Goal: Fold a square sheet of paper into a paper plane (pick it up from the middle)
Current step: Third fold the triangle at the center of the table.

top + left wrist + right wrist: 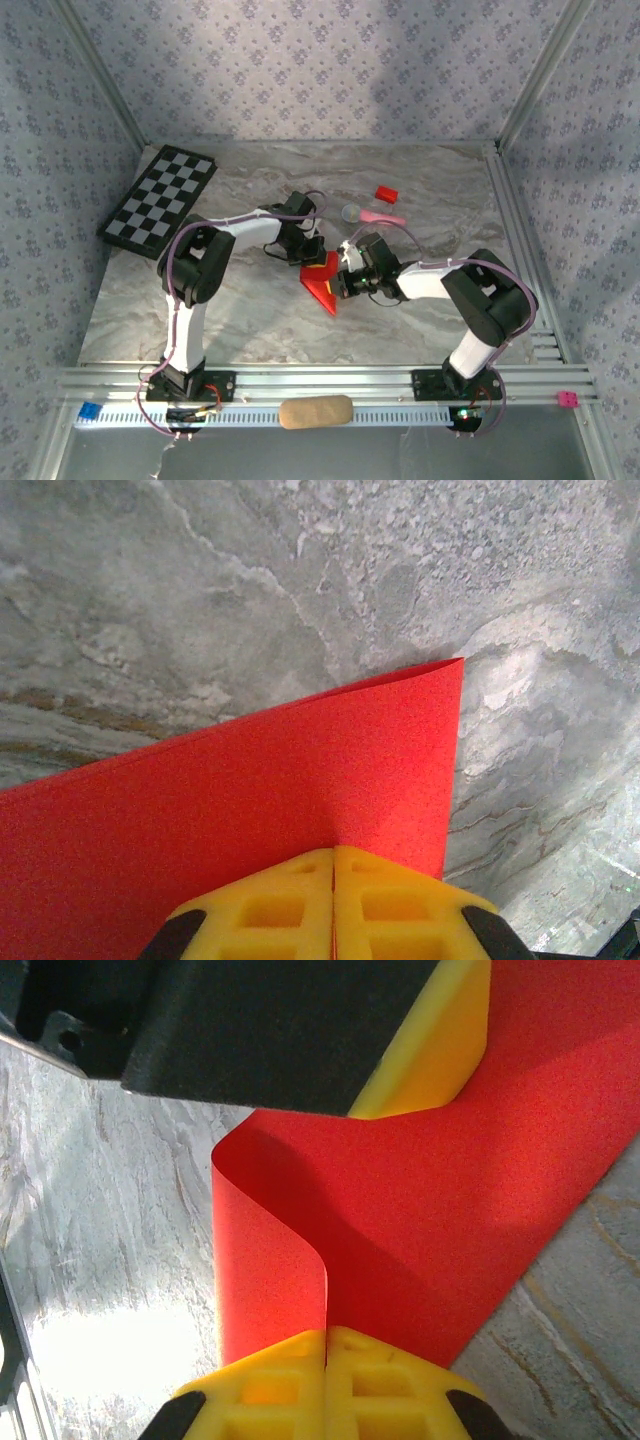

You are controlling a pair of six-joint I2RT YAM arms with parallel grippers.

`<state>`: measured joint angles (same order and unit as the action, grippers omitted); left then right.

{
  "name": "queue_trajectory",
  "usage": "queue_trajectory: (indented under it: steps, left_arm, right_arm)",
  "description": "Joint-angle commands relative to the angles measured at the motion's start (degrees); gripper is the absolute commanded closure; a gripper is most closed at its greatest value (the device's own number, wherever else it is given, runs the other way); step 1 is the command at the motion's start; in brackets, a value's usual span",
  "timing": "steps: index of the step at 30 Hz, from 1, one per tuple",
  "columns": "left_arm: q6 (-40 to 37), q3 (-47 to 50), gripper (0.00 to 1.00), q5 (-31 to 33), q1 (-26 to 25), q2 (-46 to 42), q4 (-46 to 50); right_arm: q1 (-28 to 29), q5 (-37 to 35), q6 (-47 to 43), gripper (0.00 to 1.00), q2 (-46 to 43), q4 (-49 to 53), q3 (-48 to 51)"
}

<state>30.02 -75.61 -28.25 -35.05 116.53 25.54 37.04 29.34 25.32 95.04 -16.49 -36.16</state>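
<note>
Left gripper (333, 880), jaws clamped on red square sheet of paper (250, 800). Right gripper (326, 1370) clamped on it too, midway between table (250, 320) side edges.

Black-and-white checkerboard (160, 201) at the grey marbled desk's (250, 320) far-left corner — small red block (386, 193) and grey-headed pink stick (372, 214) near the far edge.

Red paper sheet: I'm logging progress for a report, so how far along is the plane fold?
Done: the thin bright red square paper sheet is gripped, with the left jaws and right jaws both shut on its edges. In hand: the sheet is bowed between them. The right wrist view shows a soft S-shaped curl, not a pressed crease. Left: sharp folds, a pointed nose and wings. No centre crease is visible yet.
</note>
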Motion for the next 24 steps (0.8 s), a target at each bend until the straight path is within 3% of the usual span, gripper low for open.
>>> queue_trajectory:
  steps: [1, 24]
  left_arm:
    - [0.13, 0.09, 0.91, 1.44, -0.44, 0.6, 1.24]
    - [0.39, 0.64, 0.91, 1.36, -0.47, 0.32, 0.7]
  right_arm:
    - [0.36, -0.44, 0.6, 0.99, 0.88, 1.63, -0.37]
    - [1.03, -1.34, 0.26, 0.99, 1.07, 3.43, -1.85]
